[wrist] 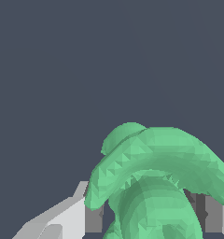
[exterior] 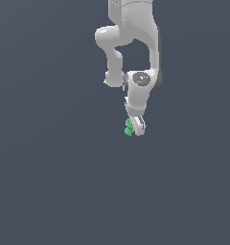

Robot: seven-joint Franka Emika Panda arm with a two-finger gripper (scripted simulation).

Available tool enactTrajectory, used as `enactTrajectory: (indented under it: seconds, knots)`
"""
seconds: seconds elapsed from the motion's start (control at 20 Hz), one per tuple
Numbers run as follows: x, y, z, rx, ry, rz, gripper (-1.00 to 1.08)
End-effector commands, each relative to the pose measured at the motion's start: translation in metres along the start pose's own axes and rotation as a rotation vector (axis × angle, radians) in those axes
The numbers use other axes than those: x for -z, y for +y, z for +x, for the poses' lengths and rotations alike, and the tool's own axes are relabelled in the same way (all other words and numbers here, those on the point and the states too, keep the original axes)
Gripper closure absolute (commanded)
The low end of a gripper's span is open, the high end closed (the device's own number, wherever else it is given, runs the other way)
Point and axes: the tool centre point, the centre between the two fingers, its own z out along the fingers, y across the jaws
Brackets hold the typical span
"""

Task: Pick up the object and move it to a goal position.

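Basically, exterior view first: my gripper hangs at the end of the arm, pointing down, and the green object sits right at the fingertips, poking out on the exterior view's left side of them. Nothing else coloured in view, plain grey-blue background all round, no surface edge or shadow I can read, so I cannot tell from here whether the object is lifted or resting on something. No goal marker shows either, so how far the carry has to go is unknown.

Wrist view: the object fills the lower part of the picture, lumpy and curved, sitting between my two grey finger pads, one each side of it. It looks pressed up against both pads, so my judgement is the jaws are closed on the object, grasp done.

Progress, as a guess: the pick part looks complete or near it, the move to the goal is what is left. Object is in the gripper, not beside it.
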Motion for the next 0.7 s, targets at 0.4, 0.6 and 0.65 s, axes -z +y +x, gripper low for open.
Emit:
enactTrajectory:
  seconds: [0.4, 0.6, 0.65]
  knots:
    - [0.001, 0.003, 0.011, -0.001, 0.000, 0.000, 1.08]
    - [0.002, 0.007, 0.031, -0.001, 0.000, 0.000, 1.08]
    - [0.002, 0.008, 0.038, -0.001, 0.000, 0.000, 1.08]
